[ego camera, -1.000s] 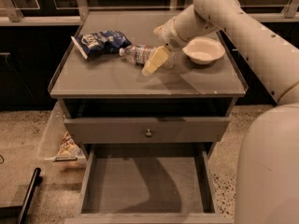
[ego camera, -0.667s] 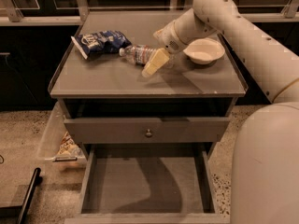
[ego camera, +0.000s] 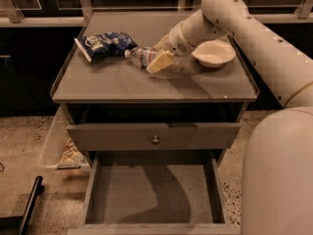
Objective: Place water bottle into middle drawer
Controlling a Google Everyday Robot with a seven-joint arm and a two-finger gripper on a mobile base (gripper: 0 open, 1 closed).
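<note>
The water bottle (ego camera: pixel 139 56) lies on its side on the cabinet top (ego camera: pixel 117 84), white cap pointing left towards the snack bag. My gripper (ego camera: pixel 156 58) is down at the bottle's right end, around its body, with the arm reaching in from the upper right. The bottle rests on the surface. The middle drawer (ego camera: pixel 151 192) is pulled out at the bottom of the view, its flat floor bare.
A blue crinkled snack bag (ego camera: pixel 105 43) lies left of the bottle. A white bowl (ego camera: pixel 212 54) stands to the right of the gripper. A shut drawer front with a round knob (ego camera: pixel 155 140) sits above the open drawer. A clear bin (ego camera: pixel 56 146) stands on the floor at left.
</note>
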